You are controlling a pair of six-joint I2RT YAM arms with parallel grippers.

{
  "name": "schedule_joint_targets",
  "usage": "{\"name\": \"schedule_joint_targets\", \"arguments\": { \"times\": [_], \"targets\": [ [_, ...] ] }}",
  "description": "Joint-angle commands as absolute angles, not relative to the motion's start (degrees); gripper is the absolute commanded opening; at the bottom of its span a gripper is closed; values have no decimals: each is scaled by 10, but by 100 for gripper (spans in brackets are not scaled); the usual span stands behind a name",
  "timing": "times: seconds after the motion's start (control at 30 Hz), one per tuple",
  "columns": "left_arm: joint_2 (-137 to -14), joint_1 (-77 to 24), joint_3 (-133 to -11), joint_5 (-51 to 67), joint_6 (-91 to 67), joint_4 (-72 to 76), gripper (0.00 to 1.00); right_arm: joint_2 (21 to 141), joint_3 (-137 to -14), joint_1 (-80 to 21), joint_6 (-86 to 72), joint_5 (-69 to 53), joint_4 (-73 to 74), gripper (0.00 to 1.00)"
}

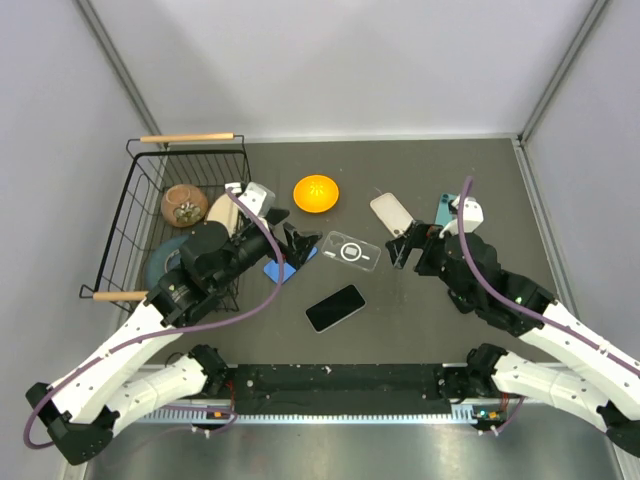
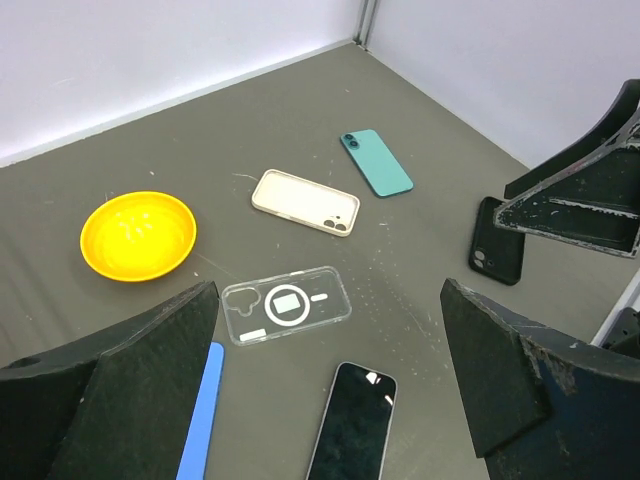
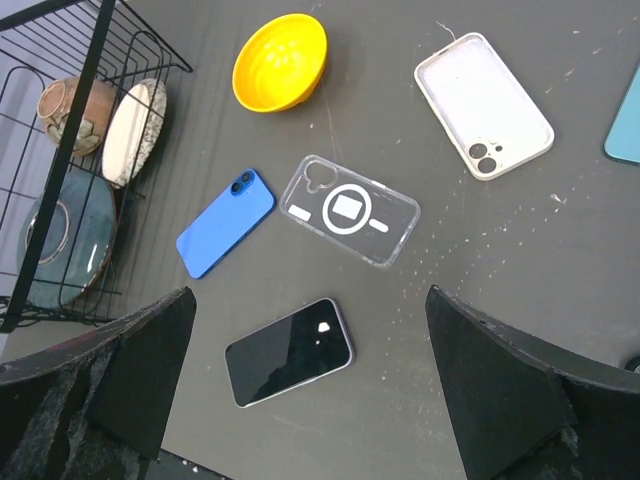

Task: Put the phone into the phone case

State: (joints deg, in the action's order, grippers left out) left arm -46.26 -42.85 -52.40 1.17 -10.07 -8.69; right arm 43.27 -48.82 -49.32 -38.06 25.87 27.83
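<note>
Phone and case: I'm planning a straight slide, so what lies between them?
Nothing. The right wrist view shows only bare table between the phone and the case.

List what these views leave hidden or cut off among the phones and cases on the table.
- Top view: blue phone mostly covered by the left hand; black item indistinguishable under the right hand.
- Left wrist view: the phone has its lower end cut off by the bottom edge.
- Right wrist view: teal phone cut off by the right edge.
</note>
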Motion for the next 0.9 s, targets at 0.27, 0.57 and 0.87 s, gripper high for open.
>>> {"name": "schedule_joint_targets", "arguments": {
  "times": [0.27,0.57,0.87],
  "targets": [
    [-496,-431,-537,-46,-51,-75,99,418,-493,-489,-373,271,277,99],
    [-635,-432,-612,-68,-4,-214,99,357,-452,-489,-352,278,277,99],
    [-800,-463,-678,-31,-18,-355,98,267,-417,-488,-332,269,277,99]
  ]
}}
